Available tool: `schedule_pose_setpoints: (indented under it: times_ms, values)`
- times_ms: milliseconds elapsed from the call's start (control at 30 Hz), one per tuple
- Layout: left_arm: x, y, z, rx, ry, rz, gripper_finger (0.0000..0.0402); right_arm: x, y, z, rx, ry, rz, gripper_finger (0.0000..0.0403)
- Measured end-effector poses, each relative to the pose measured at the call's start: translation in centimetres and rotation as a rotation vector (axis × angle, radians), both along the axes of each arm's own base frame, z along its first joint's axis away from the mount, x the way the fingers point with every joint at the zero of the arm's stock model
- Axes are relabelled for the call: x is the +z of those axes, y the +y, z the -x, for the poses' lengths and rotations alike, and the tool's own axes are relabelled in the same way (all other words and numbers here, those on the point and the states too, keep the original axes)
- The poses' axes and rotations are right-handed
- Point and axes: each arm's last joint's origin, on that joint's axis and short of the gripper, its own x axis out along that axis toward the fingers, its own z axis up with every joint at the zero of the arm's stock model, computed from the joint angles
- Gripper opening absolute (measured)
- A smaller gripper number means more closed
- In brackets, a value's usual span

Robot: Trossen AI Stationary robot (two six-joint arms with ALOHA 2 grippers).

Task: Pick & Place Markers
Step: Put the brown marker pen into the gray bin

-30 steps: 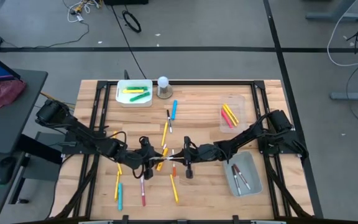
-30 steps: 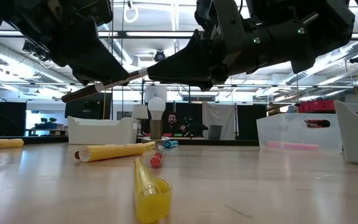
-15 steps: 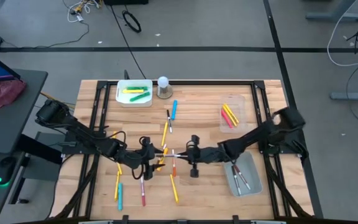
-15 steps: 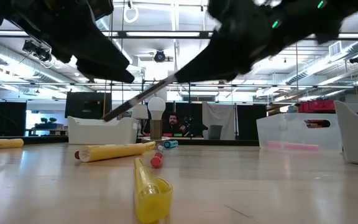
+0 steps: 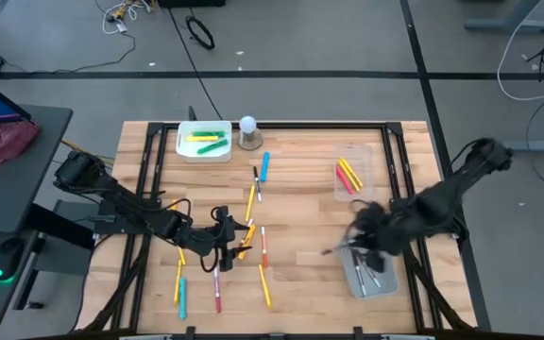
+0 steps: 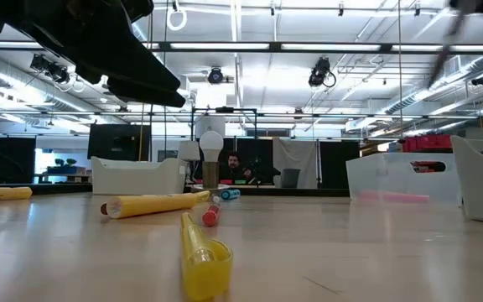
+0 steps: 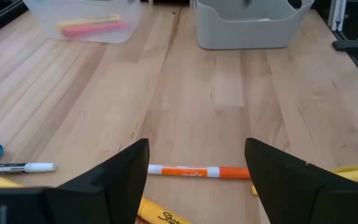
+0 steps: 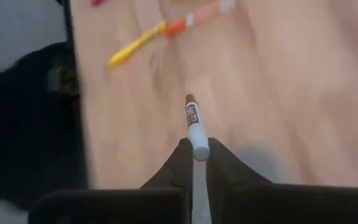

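Markers are light, stiff and slick; grip mid-barrel. Right claw pinches a white dark-capped marker by its tail, grey bin just beneath. Left claw gapes, orange marker on the table beyond its fingers.

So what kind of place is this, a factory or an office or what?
Probably a robotics lab or workshop. Two robot arms work over a wooden table strewn with markers, loose cables trail across the concrete floor, and the ceiling has exposed pipes and strip lights.
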Motion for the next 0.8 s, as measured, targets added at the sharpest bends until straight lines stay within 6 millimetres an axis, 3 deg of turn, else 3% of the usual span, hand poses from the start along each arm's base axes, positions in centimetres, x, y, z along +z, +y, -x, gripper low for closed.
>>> schedule_pose_setpoints:
  times_ms: [100,233,533,800]
  values:
    - [0.0,0.0,0.0,0.0,0.0,0.0,0.0268,1.1,-0.2,2.5,-0.099,0.101,-0.08,0.0012]
    - [0.0,0.0,0.0,0.0,0.0,0.0,0.0268,-0.2,-0.3,3.8,-0.22,0.277,-0.114,0.0012]
    - [0.0,0.1,0.0,0.023,-0.006,-0.012,0.0268,-5.4,0.6,3.5,-0.283,0.527,-0.07,0.0012]
    - [0.0,0.4,-0.1,0.05,-0.011,-0.016,0.0268,-6.2,0.7,3.1,-0.25,0.692,-0.163,0.0012]
